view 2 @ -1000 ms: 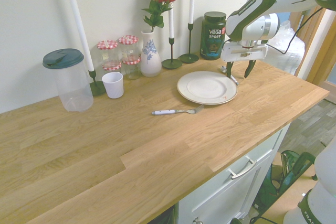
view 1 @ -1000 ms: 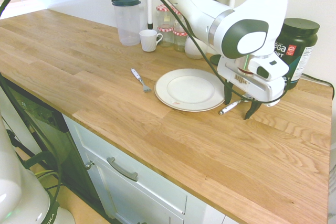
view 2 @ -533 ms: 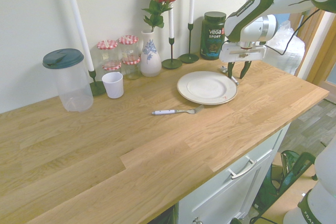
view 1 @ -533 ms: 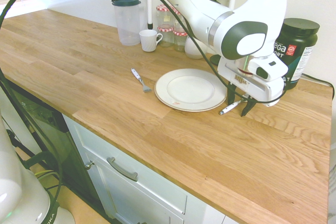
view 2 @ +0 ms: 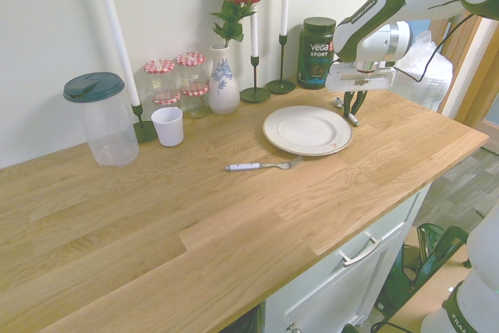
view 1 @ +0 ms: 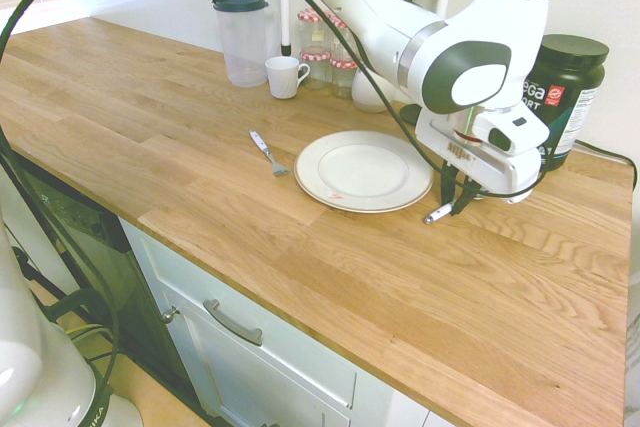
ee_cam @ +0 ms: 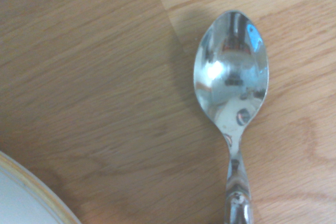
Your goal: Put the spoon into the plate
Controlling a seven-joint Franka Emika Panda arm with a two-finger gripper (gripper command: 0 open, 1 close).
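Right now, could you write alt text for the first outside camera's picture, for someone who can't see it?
A white robot arm's gripper points down with its fingers closed around a white-handled spoon lying on a wooden counter, beside a round white plate. A small fork lies on the plate's other side.

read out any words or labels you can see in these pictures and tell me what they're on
"VEGA SPORT": on the dark green tub by the wall; its smaller print is too blurred to read.
"FRA…": cut-off letters low on the white robot part at the second exterior view's corner.
Lettering on the robot arm: too small to read.
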